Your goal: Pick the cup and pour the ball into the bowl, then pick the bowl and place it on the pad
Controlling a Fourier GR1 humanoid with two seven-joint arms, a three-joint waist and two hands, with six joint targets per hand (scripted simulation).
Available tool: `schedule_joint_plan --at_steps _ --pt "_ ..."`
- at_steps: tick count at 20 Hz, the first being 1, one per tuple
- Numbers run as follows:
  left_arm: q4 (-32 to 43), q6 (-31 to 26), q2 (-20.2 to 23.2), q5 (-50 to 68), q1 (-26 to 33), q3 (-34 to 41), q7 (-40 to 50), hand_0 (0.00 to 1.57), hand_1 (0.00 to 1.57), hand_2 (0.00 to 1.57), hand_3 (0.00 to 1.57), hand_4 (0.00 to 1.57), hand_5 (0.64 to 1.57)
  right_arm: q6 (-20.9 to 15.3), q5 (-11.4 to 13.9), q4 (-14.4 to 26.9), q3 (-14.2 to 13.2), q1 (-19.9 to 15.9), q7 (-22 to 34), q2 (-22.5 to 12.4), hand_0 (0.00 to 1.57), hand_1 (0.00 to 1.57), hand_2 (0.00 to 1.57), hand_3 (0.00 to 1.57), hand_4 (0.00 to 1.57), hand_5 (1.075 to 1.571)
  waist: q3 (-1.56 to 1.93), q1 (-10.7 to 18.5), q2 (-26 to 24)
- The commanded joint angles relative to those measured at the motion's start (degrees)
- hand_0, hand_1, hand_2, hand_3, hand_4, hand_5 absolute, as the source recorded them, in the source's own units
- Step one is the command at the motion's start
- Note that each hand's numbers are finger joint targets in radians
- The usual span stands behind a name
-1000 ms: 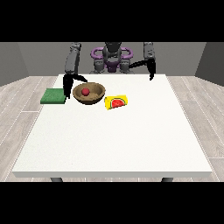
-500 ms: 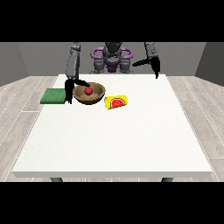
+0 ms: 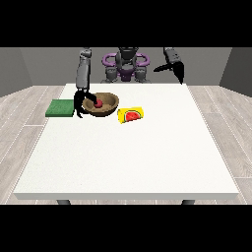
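Red ball [image 3: 98, 103] already sits in brown wooden bowl [image 3: 101, 105] near table's far left edge. Black hand at view's left [image 3: 79, 104] has dropped to bowl's rim since a second ago, finger state unclear. Green square pad [image 3: 61, 108] just beside. Lift next.

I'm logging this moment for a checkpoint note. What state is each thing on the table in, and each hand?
Bowl: upright on the table, holding a red ball.
Green pad: flat on the table, nothing on it.
Yellow can: on its side beside the bowl, untouched.
Hand at the view's left: at the bowl's rim.
Hand at the view's right: raised above the table, holding nothing.
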Motion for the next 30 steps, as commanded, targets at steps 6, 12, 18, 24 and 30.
schedule_joint_plan --at_steps 6,12,18,24,30 --pt "4.1 -0.9 -0.3 0.9 -2.8 0.9 0.9 0.00 0.00 0.00 0.00 0.90 1.466 -17.4 11.6 2.0 7.0 -1.3 17.7 -4.0 1.57 1.57 1.57 1.26 0.90 1.566 1.72 1.3 -0.9" --pt "11.6 -1.6 0.7 2.9 5.7 4.6 -1.1 0.00 0.00 0.00 0.00 0.99 1.419 -15.6 15.0 -1.4 12.3 -5.2 37.1 -5.3 1.57 1.57 1.57 0.97 0.82 1.564 1.84 -4.8 -15.6" --pt "14.1 -1.9 2.5 3.3 10.1 7.1 -3.1 0.00 0.00 0.00 0.00 1.00 1.407 -6.5 13.6 -5.9 12.7 -7.1 44.8 -9.0 1.57 1.57 1.57 0.74 0.81 1.567 2.02 -10.2 -17.6" --pt "11.2 -1.0 1.8 2.4 9.3 6.7 -4.5 0.00 0.00 0.00 0.00 1.02 1.431 -5.7 12.0 -8.5 9.0 -5.3 43.2 -11.9 1.57 1.57 1.57 0.68 0.79 1.570 2.04 -9.2 -13.2" --pt "10.7 -4.5 5.5 6.6 5.2 11.3 -5.9 0.00 0.00 0.00 0.00 1.25 1.503 -3.1 11.3 -7.2 5.7 -5.5 38.3 -17.8 1.57 1.57 1.57 0.22 0.88 1.570 2.05 -8.4 -8.0"
